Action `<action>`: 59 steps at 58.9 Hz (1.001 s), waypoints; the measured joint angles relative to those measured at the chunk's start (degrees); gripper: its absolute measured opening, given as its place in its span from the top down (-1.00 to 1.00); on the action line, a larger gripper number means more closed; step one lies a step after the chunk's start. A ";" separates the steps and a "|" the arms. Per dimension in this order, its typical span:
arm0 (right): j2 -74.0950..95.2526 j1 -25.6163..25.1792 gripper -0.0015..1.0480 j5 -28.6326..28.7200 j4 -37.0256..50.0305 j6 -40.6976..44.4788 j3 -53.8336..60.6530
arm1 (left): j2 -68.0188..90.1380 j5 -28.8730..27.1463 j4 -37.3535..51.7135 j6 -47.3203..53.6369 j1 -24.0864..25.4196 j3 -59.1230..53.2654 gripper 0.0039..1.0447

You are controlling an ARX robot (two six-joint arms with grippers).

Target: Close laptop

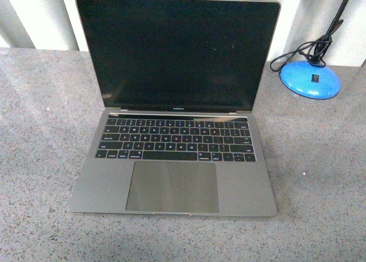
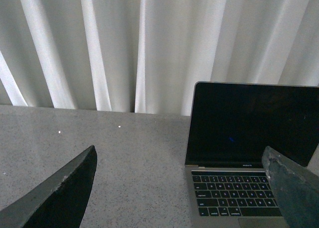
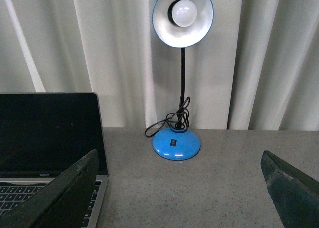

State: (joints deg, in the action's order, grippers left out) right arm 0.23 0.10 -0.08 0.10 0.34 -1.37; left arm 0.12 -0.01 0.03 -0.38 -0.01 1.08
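Observation:
The laptop (image 1: 174,130) stands open in the middle of the grey speckled table, its dark screen upright and its black keyboard and trackpad facing me. It also shows in the left wrist view (image 2: 239,158) and in the right wrist view (image 3: 50,138). Neither arm shows in the front view. My left gripper (image 2: 182,188) is open and empty, held back from the laptop over the bare table beside it. My right gripper (image 3: 179,188) is open and empty, held back and facing the lamp.
A blue desk lamp (image 3: 177,141) with a black neck, white shade and coiled black cord stands on the table at the back right; its base shows in the front view (image 1: 310,79). White pleated curtains (image 2: 124,44) hang behind the table.

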 joint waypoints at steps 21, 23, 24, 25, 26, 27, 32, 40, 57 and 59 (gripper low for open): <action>0.00 0.00 -0.81 0.00 0.00 0.00 0.00 | 0.00 0.00 0.00 0.00 0.00 0.00 -0.87; 0.00 0.00 -0.81 0.00 0.00 -0.02 0.02 | 0.00 0.00 0.00 0.00 0.00 0.00 -0.87; 0.00 0.00 -0.81 0.00 0.00 -0.02 0.00 | 0.00 0.00 0.00 0.00 0.00 0.00 -0.87; 0.00 0.00 -0.81 0.00 0.00 -0.02 0.00 | 0.00 0.00 0.00 0.00 0.00 0.00 -0.87; 0.00 0.00 -0.81 0.00 0.00 -0.02 0.00 | 0.00 0.00 0.00 0.00 0.00 0.00 -0.87; 0.00 0.00 -0.81 0.00 0.00 0.00 0.00 | 0.00 0.00 0.00 0.00 0.00 0.00 -0.87; 0.00 0.00 -0.81 0.00 0.00 0.00 0.00 | 0.00 0.00 0.00 0.00 0.00 0.00 -0.87; 0.00 0.00 -0.81 0.00 0.00 -0.02 0.02 | 0.00 0.00 0.00 0.02 0.00 0.00 -0.87; 20.06 8.35 -0.81 8.98 -28.13 10.67 -7.91 | 19.89 -44.78 -2.47 -22.73 -21.16 4.28 -0.87; 19.96 9.68 -0.81 7.21 -27.63 11.32 -7.91 | 22.40 -46.69 -0.66 -24.59 -23.17 4.31 -0.87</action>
State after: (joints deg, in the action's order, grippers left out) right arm 20.18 9.78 7.14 -27.53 11.66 -9.28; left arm 22.52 -46.70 -0.62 -24.97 -23.18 5.39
